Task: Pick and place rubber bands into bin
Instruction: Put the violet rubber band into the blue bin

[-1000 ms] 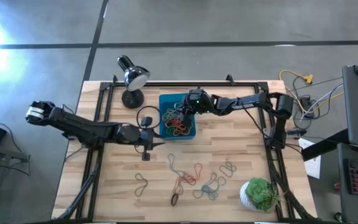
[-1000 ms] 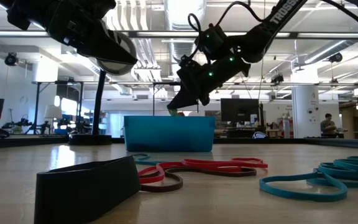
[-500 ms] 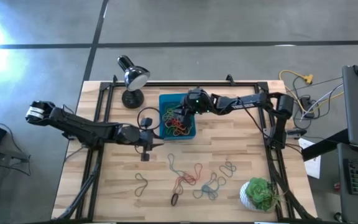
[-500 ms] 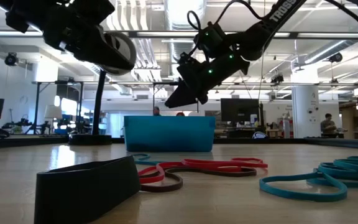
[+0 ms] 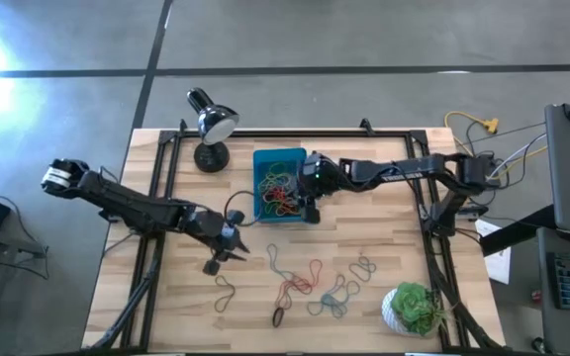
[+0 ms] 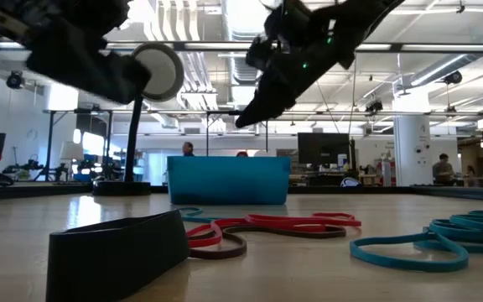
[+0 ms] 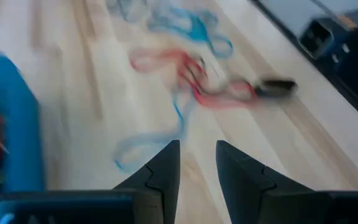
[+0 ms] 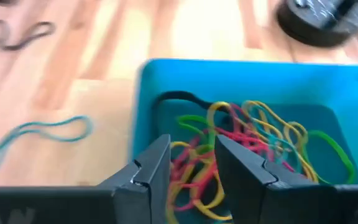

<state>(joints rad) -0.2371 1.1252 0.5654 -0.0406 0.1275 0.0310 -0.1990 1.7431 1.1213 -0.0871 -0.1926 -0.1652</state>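
Along the bench's near edge lie loose thin coloured rubber bands point(image 5: 310, 282); mid-bench, left end effector point(image 5: 228, 242) hovers narrow, empty; farther, right end effector point(image 5: 310, 193) — parted, empty — overhangs the low-walled teal plastic bin point(image 5: 277, 156); bands may snag.

Pale wooden slatted table point(image 5: 384, 232), framed by dark rails. Carries a teal bin point(image 5: 261, 158) near the far edge, a black desk lamp point(image 5: 209, 154) just beside it, a potted green plant point(image 5: 413, 308) at the near right corner, and loose rubber bands point(image 5: 305, 279) scattered across the near middle.
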